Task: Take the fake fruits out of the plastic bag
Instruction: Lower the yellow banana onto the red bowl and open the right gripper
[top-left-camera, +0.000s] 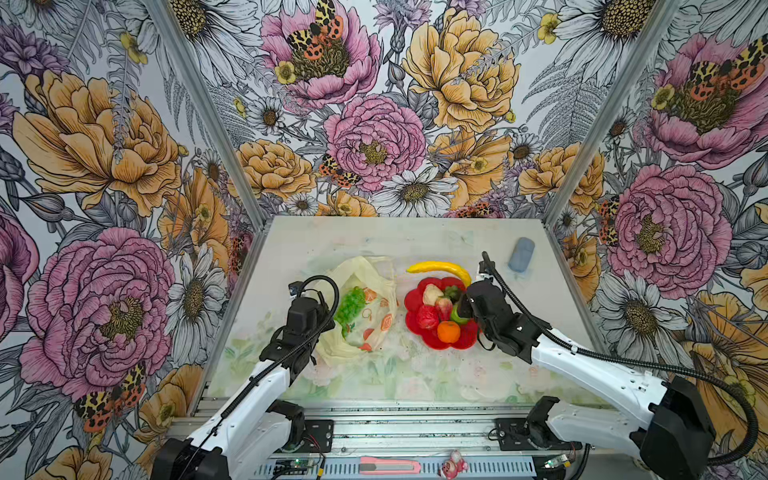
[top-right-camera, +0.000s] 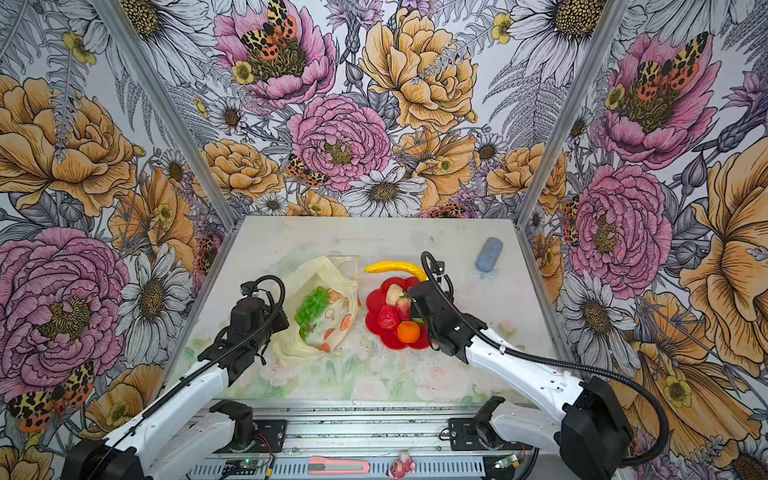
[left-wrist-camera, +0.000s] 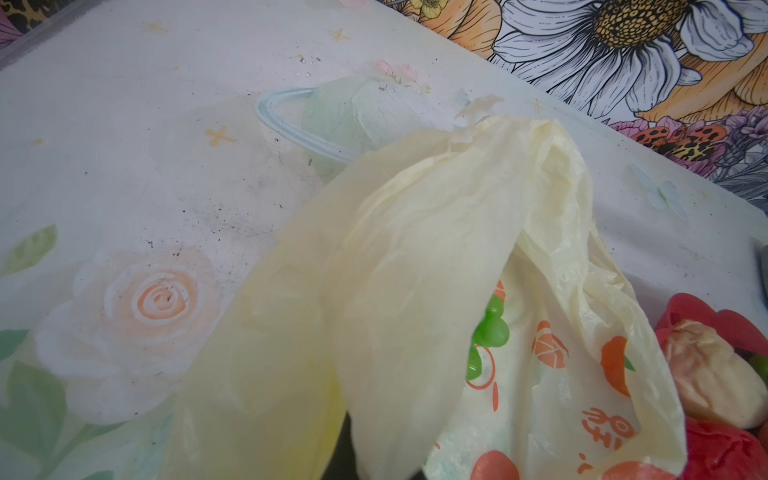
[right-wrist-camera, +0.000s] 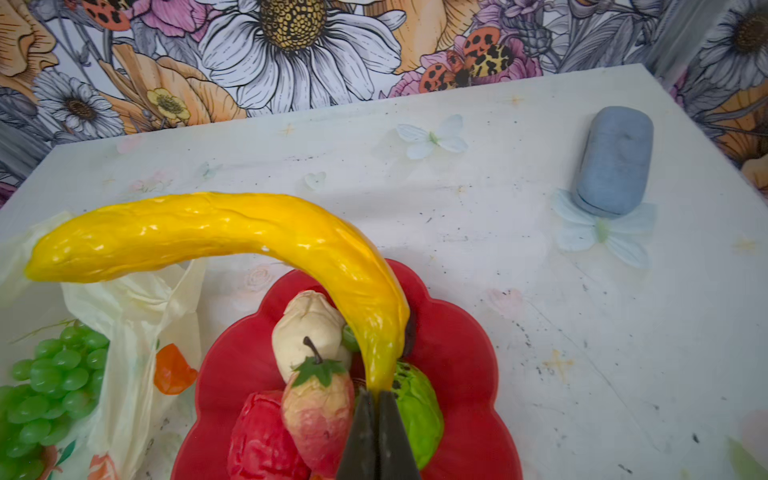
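Observation:
The cream-yellow plastic bag lies left of centre, and a green grape bunch shows through its film. My left gripper is at the bag's near-left edge, shut on a raised fold of film that hides most of its fingers. The yellow banana hangs over the far rim of the red flower-shaped plate, and my right gripper is shut on its thin end. On the plate lie a cream piece, a pink one, a red one, an orange and a green round fruit.
A blue-grey oblong block lies at the table's far right. On the front rail below the table are a pink utility knife and a small pink toy. Flowered walls close in the left, back and right sides.

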